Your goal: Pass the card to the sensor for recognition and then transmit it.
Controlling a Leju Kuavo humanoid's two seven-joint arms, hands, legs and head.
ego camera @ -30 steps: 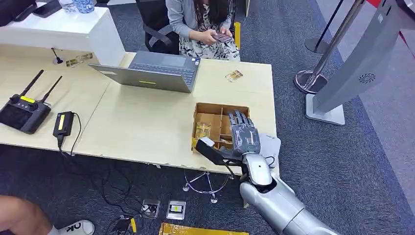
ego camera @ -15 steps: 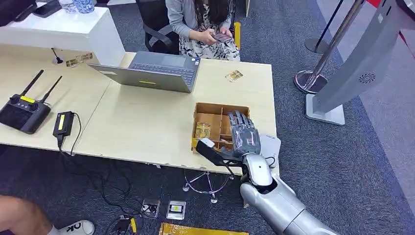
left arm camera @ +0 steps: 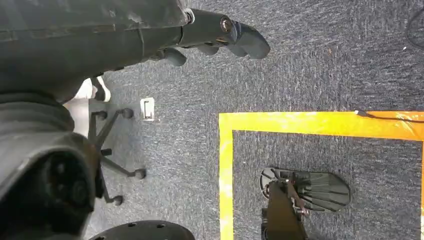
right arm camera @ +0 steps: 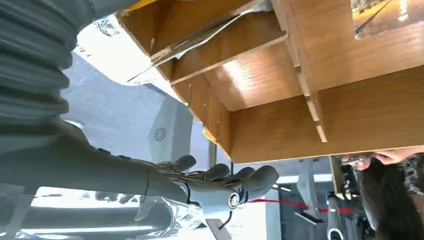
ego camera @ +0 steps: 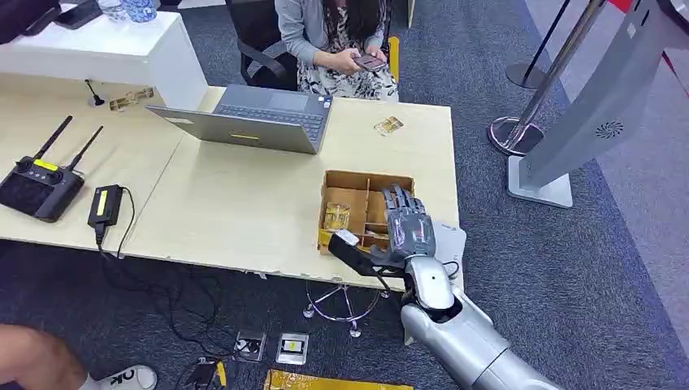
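Observation:
A wooden box with several compartments stands near the table's front right corner. A yellow card lies in its left compartment, and its edge shows in the right wrist view. My right hand hovers over the box's right side, fingers spread and pointing away from me; nothing is in it. Thin cards lean in another compartment. My left hand hangs beside my body over the carpet, holding nothing.
A laptop sits mid-table before a seated person. Another yellow card lies at the table's back right. A remote controller and a black box lie left. A white flat thing lies under my right wrist. Barrier posts stand right.
My right hand has drifted slightly toward me and to the right over the box. Nothing else has moved.

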